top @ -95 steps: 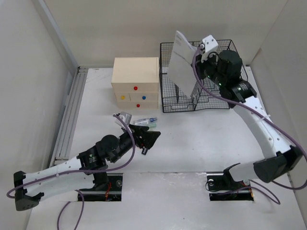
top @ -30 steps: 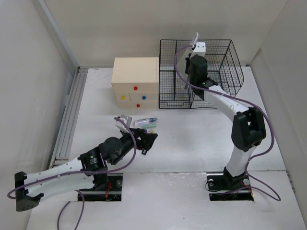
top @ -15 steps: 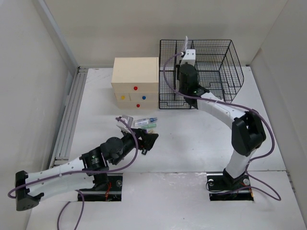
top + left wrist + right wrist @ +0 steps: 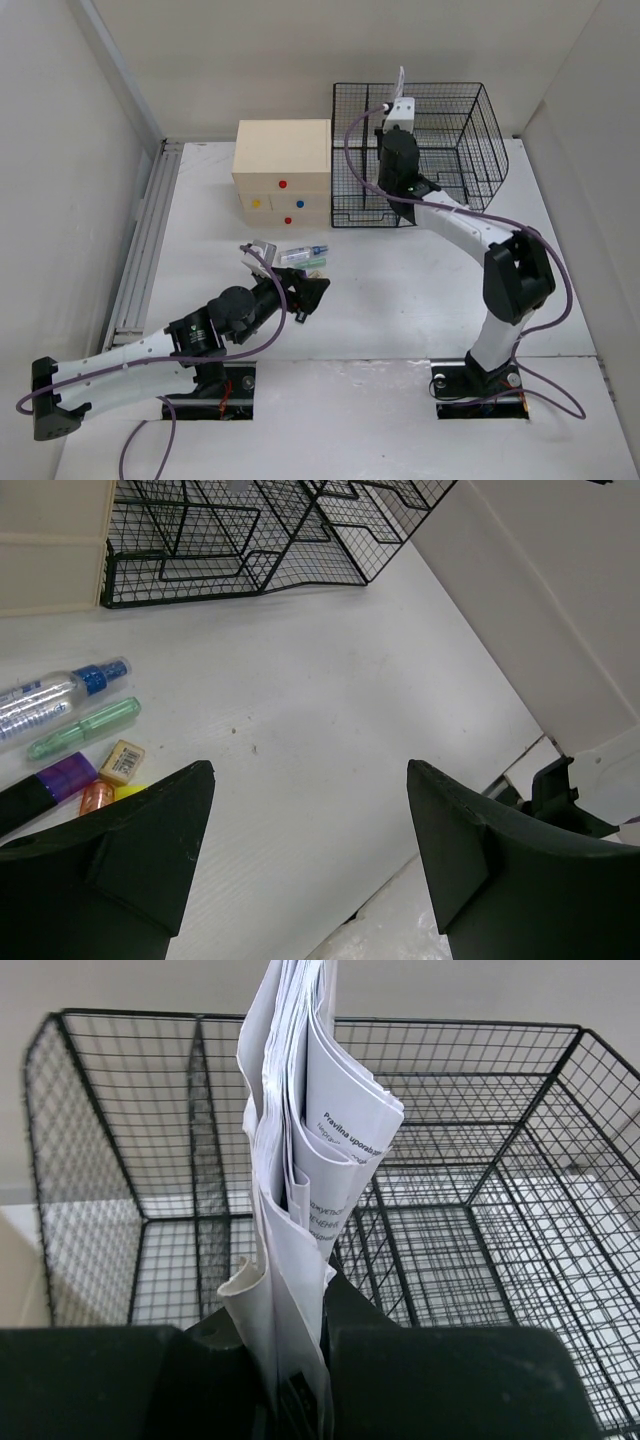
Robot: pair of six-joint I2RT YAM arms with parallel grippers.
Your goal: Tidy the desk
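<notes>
While the white surface (image 4: 400, 290) runs from the arm bases at its near edge to the far wall, with a ridged rail (image 4: 140, 250) down its left edge, the sorting places stand along its far edge; a beige drawer box (image 4: 282, 170) sits left of centre and a black wire organizer (image 4: 470, 130) just beside it on the right. Nearer the middle lies a small cluster of loose things: a clear bottle (image 4: 55, 690) with a blue cap, a green tube (image 4: 85, 728), a small beige block (image 4: 123, 761), and purple and orange bits I can't make out. The left end effector (image 4: 310, 825) hovers beside that cluster, jaws spread wide, gripping nothing. The right end effector (image 4: 295, 1375) is over the organizer, pinched almost closed on a sheaf of papers (image 4: 300, 1190) that stands upright out of it; the sheets fan apart at the top.

To my eye the step in hand is filing those papers in the organizer; which compartment they hang over I can't tell. Done well, it means holding the sheaf vertical, squaring it with a wire divider, and lowering it until its bottom edge rests on the mesh before letting go; the loose curled sheets look likely to snag on the wire or splay out if released too high.
</notes>
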